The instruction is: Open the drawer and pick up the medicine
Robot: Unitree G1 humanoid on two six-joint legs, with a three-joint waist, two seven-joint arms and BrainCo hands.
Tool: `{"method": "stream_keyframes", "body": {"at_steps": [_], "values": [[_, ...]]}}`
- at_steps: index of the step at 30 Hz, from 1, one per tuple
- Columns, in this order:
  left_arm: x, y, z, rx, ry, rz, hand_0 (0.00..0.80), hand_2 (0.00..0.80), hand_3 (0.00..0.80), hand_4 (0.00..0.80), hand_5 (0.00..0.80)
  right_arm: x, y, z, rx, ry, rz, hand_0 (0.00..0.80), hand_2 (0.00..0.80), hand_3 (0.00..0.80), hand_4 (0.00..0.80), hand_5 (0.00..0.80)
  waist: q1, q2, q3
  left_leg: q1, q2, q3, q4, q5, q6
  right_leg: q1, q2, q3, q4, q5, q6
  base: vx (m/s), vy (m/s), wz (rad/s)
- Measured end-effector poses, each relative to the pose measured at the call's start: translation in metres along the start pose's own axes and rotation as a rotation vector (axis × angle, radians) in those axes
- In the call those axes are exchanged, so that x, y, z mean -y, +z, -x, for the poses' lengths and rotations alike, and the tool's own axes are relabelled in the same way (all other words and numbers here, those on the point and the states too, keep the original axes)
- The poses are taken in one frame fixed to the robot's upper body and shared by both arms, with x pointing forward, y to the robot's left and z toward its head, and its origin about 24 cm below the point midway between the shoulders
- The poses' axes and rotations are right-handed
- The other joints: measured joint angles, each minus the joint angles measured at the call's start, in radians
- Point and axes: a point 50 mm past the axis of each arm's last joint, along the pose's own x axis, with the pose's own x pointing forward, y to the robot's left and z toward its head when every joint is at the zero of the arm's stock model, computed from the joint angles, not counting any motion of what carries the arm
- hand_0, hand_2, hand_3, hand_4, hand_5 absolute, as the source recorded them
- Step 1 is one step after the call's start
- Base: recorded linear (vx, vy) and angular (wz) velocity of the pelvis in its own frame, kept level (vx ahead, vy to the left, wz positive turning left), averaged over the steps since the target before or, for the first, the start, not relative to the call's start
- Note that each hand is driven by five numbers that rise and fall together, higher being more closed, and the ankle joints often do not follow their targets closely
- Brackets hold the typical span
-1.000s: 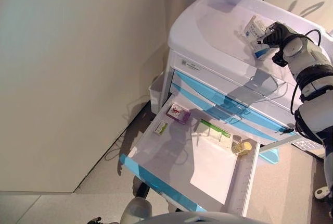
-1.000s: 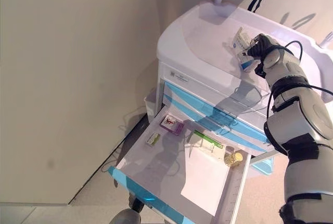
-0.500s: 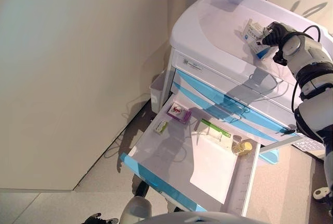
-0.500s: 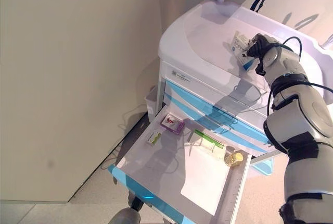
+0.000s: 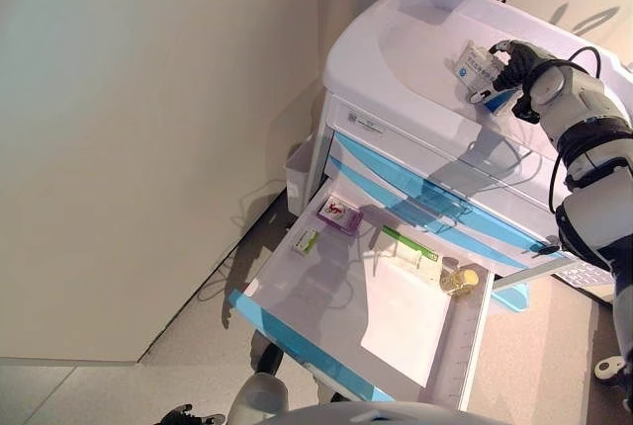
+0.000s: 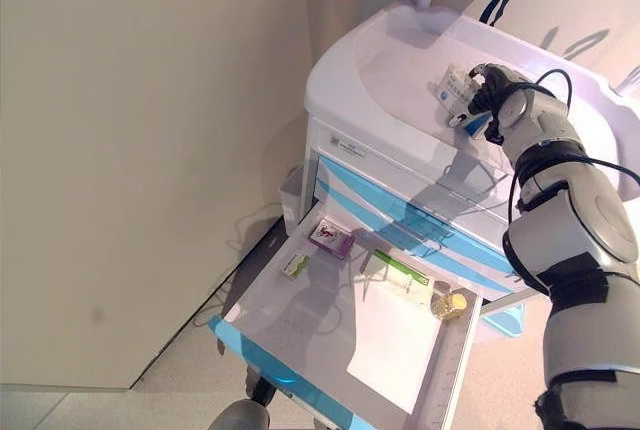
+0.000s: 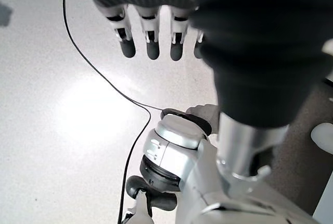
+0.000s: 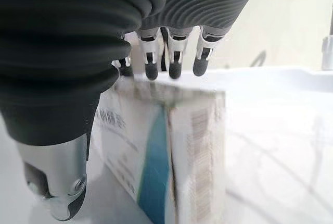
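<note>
White-and-teal medicine box (image 5: 482,71) tilted on cart top; drawer (image 5: 297,341) pulled open, holding small packs.

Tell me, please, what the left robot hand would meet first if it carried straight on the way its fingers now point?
Probably only the pale floor: the left robot hand hangs with straight fingers pointing down at it, and nothing shows between, though depth is hard to judge.

My white cart (image 5: 415,49) fills the upper right of the frame; a white-and-blue medicine box (image 5: 480,71) rests on its top. The open drawer (image 5: 297,297) at lower centre carries a purple packet (image 5: 340,214), small green box (image 5: 306,241), long green-striped box (image 5: 407,250) and yellow-capped vial (image 5: 461,280).
</note>
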Motion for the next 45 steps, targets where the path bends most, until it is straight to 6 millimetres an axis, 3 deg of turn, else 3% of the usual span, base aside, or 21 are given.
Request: {"method": "stream_keyframes", "body": {"at_steps": [9,12,17,21,23,29,30,31,35,36,38,41,42,43,44,45], "values": [[-0.001,-0.001,0.0,0.002,0.01,0.008,0.0,0.0,0.0,0.0,0.0,0.033,0.025,0.003,0.127,-0.179,-0.239,0.0,0.0,0.0,0.0,0.0,-0.014,0.0,0.0,0.024,0.005,0.012,-0.006,-0.001,0.0,0.017,0.0,0.009,0.0,-0.001,0.002,0.001,0.003,-0.03],[-0.002,-0.004,0.001,-0.008,0.029,0.019,0.0,0.0,0.0,0.0,0.0,0.074,0.045,0.018,0.293,-0.372,-0.396,0.0,0.0,0.0,0.0,0.0,-0.031,0.001,0.0,0.044,0.004,0.023,-0.01,-0.001,0.001,0.025,-0.004,0.023,0.0,0.001,0.0,0.002,0.015,-0.07],[-0.001,-0.007,0.001,-0.012,0.039,0.023,0.0,0.0,0.0,0.0,0.0,0.111,0.028,0.038,0.367,-0.575,-0.601,0.0,0.0,0.0,0.0,0.0,-0.042,0.02,-0.008,0.077,0.006,0.058,-0.011,-0.009,0.001,0.052,-0.012,0.041,0.0,-0.001,0.002,-0.011,0.021,-0.15],[0.002,-0.014,0.002,-0.029,0.042,0.03,0.0,0.0,0.0,0.0,0.0,0.119,0.002,0.054,0.399,-0.704,-0.746,0.0,0.0,0.0,0.0,0.0,-0.074,0.048,-0.035,0.092,0.007,0.08,-0.011,-0.013,0.002,0.056,-0.014,0.058,-0.001,0.001,0.005,-0.032,0.019,-0.18],[0.006,-0.015,0.002,-0.03,0.037,0.032,0.0,0.0,0.0,0.0,0.0,0.116,-0.02,0.059,0.364,-0.76,-0.794,0.0,0.0,0.0,0.0,0.0,-0.085,0.069,-0.049,0.094,0.008,0.091,-0.011,-0.014,0.002,0.051,-0.014,0.07,-0.001,0.005,0.005,-0.037,0.028,-0.18],[0.03,-0.027,0.004,-0.052,-0.02,0.008,0.0,0.0,0.0,0.0,0.0,0.074,-0.086,0.083,0.234,-0.843,-0.829,0.0,0.0,0.0,0.0,0.0,-0.152,0.139,-0.071,0.134,0.018,0.149,-0.012,-0.024,0.015,0.068,-0.006,0.123,-0.002,0.018,-0.002,-0.032,0.015,-0.29],[0.033,-0.021,0.003,-0.039,-0.03,0.001,0.0,0.0,0.0,0.0,0.0,0.068,-0.097,0.088,0.207,-0.85,-0.826,0.0,0.0,0.0,0.0,0.0,-0.177,0.146,-0.072,0.143,0.018,0.155,-0.011,-0.025,0.015,0.066,-0.005,0.138,0.0,0.021,-0.001,-0.042,0.008,-0.17],[0.036,-0.022,0.003,-0.04,-0.038,-0.003,0.0,0.0,0.0,0.0,0.0,0.059,-0.108,0.094,0.179,-0.86,-0.837,0.0,0.0,0.0,0.0,0.0,-0.174,0.149,-0.073,0.145,0.021,0.155,-0.015,-0.026,0.014,0.07,-0.005,0.134,-0.002,0.021,-0.001,-0.038,0.018,-0.16],[0.042,-0.008,0.002,0.004,-0.056,-0.084,0.0,0.0,0.0,0.0,0.0,0.003,-0.149,0.113,-0.01,-0.844,-0.879,0.0,0.0,0.0,0.0,0.0,-0.233,0.178,-0.068,0.148,0.032,0.193,-0.013,-0.035,0.008,0.051,0.002,0.166,-0.002,0.026,-0.002,-0.062,0.015,-0.28],[0.043,-0.007,0.002,0.008,-0.057,-0.09,0.0,0.0,0.0,0.0,0.0,-0.003,-0.155,0.118,-0.032,-0.841,-0.868,0.0,0.0,0.0,0.0,0.0,-0.234,0.178,-0.067,0.149,0.036,0.202,-0.019,-0.037,0.007,0.053,0.001,0.168,-0.004,0.026,-0.002,-0.005,0.006,-0.29],[0.046,-0.002,0.001,0.03,-0.066,-0.091,0.0,0.0,0.0,0.0,0.0,-0.054,-0.184,0.14,-0.202,-0.746,-0.827,0.0,0.0,0.0,0.0,0.0,-0.241,0.188,-0.062,0.162,0.041,0.228,-0.017,-0.047,0.003,0.051,0.005,0.196,-0.003,0.026,-0.002,-0.011,0.004,-0.34],[0.048,0.0,0.001,0.033,-0.071,-0.09,0.0,0.0,0.0,0.0,0.0,-0.1,-0.208,0.161,-0.384,-0.648,-0.811,0.0,0.0,0.0,0.0,0.0,-0.251,0.201,-0.053,0.17,0.046,0.255,-0.017,-0.055,0.002,0.04,0.007,0.202,-0.004,0.034,-0.004,-0.009,-0.01,-0.4],[0.049,0.0,0.001,0.033,-0.074,-0.09,0.0,0.0,0.0,0.0,0.0,-0.128,-0.227,0.181,-0.512,-0.558,-0.782,0.0,0.0,0.0,0.0,0.0,-0.244,0.204,-0.051,0.171,0.048,0.261,-0.018,-0.057,0.003,0.04,0.011,0.208,-0.004,0.035,-0.005,-0.006,-0.005,-0.18],[0.049,0.003,0.001,0.04,-0.078,-0.09,0.0,0.0,0.0,0.0,0.0,-0.144,-0.231,0.189,-0.565,-0.512,-0.789,0.0,0.0,0.0,0.0,0.0,-0.253,0.207,-0.048,0.171,0.045,0.263,-0.014,-0.057,0.002,0.037,0.012,0.21,-0.002,0.035,-0.005,-0.006,-0.016,-0.17],[0.049,-0.001,0.001,0.029,-0.083,-0.09,0.0,0.0,0.0,0.0,0.0,-0.173,-0.238,0.206,-0.655,-0.41,-0.789,0.0,0.0,0.0,0.0,0.0,-0.27,0.207,-0.045,0.174,0.048,0.268,-0.013,-0.057,0.001,0.038,0.015,0.216,-0.003,0.035,-0.005,0.003,-0.016,-0.09],[0.049,0.0,0.001,0.029,-0.085,-0.091,0.0,0.0,0.0,0.0,0.0,-0.185,-0.241,0.214,-0.688,-0.351,-0.774,0.0,0.0,0.0,0.0,0.0,-0.273,0.209,-0.04,0.177,0.049,0.269,-0.013,-0.058,0.001,0.04,0.015,0.217,-0.003,0.035,-0.005,0.002,-0.015,-0.1]]}}
